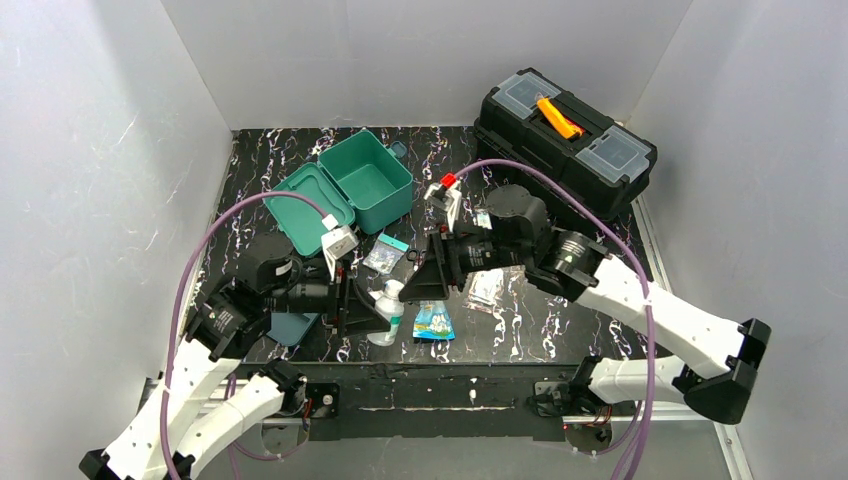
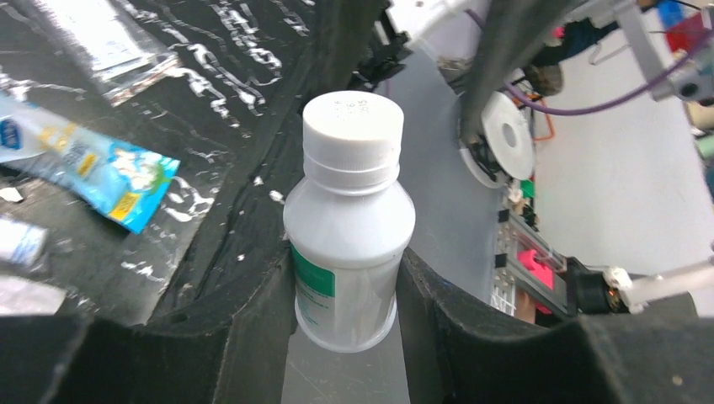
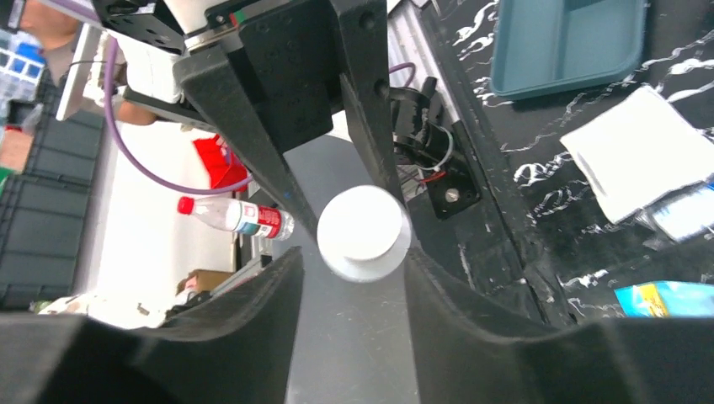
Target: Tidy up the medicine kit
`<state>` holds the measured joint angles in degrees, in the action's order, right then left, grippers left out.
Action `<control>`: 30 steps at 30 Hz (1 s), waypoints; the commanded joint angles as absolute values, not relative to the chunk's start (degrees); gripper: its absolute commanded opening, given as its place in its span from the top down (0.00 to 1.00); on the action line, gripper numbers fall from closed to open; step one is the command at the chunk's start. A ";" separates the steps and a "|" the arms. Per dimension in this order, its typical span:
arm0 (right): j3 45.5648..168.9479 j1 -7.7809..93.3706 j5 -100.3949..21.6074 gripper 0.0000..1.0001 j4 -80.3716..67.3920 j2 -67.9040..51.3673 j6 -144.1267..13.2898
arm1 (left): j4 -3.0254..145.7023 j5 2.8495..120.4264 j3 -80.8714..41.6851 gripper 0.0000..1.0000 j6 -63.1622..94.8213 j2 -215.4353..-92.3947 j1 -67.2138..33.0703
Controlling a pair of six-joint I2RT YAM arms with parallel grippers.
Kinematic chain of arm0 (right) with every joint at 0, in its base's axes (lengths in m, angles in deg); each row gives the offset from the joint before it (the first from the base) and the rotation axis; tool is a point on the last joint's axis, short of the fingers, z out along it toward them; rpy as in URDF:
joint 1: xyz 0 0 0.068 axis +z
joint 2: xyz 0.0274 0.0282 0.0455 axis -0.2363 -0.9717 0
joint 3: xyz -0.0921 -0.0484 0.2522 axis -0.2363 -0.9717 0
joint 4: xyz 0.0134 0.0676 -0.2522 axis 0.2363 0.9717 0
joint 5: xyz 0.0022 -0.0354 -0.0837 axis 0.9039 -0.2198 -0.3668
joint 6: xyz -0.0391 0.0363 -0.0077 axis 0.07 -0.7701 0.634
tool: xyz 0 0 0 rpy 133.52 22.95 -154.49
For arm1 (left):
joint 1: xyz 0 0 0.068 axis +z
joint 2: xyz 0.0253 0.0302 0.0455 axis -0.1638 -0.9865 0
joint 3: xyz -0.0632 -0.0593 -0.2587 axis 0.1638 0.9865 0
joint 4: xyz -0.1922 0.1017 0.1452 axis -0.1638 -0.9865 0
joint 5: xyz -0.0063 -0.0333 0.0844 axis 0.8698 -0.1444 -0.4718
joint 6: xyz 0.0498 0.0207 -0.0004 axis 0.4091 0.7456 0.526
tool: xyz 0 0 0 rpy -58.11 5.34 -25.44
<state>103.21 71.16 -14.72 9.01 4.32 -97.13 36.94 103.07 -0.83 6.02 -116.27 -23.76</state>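
Note:
The teal medicine kit box [image 1: 372,182] stands open at the back left, its lid [image 1: 310,208] folded out beside it. Its darker teal tray [image 1: 291,328] lies under my left arm and also shows in the right wrist view [image 3: 564,42]. My left gripper [image 1: 372,308] is shut on a white bottle [image 1: 389,309] with a green label, held over the table's front edge. In the left wrist view the bottle [image 2: 349,227] sits between the fingers. My right gripper [image 1: 418,285] is open, its fingertips on either side of the bottle's cap [image 3: 364,234].
A blue packet [image 1: 434,320] lies by the front edge. Clear packets [image 1: 385,255] [image 1: 487,286] lie mid-table. A white gauze pad [image 3: 640,151] lies near the tray. The black toolbox [image 1: 565,125] with an orange handle stands at the back right. White walls enclose the table.

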 commanded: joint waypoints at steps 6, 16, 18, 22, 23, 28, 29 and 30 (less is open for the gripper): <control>104.38 71.15 -33.85 0.25 20.03 15.59 -88.69 | 27.93 85.72 -10.16 1.00 13.56 -121.68 -23.77; 96.21 71.19 -44.22 0.22 25.57 24.20 -87.03 | 23.33 65.80 -22.22 1.00 22.99 -137.05 -23.79; 93.68 71.16 -45.76 0.21 25.83 25.87 -86.74 | 24.23 62.46 -24.13 1.00 25.16 -141.23 -23.79; 90.06 71.15 -49.65 0.21 27.17 28.96 -85.56 | 24.90 55.75 -29.51 1.00 29.32 -150.47 -23.64; 89.29 71.15 -50.12 0.20 27.32 29.63 -85.31 | 24.75 54.56 -31.29 1.00 30.49 -152.82 -23.51; 85.24 71.15 -48.73 0.20 25.61 32.99 -84.51 | 25.72 50.35 -40.73 1.00 36.99 -164.61 -21.36; 84.69 71.15 -48.00 0.20 25.58 33.41 -84.41 | 25.66 50.43 -42.78 1.00 38.22 -166.71 -20.84; 84.31 71.15 -47.55 0.20 25.85 33.56 -84.30 | 25.58 50.28 -44.39 1.00 39.76 -169.45 -20.42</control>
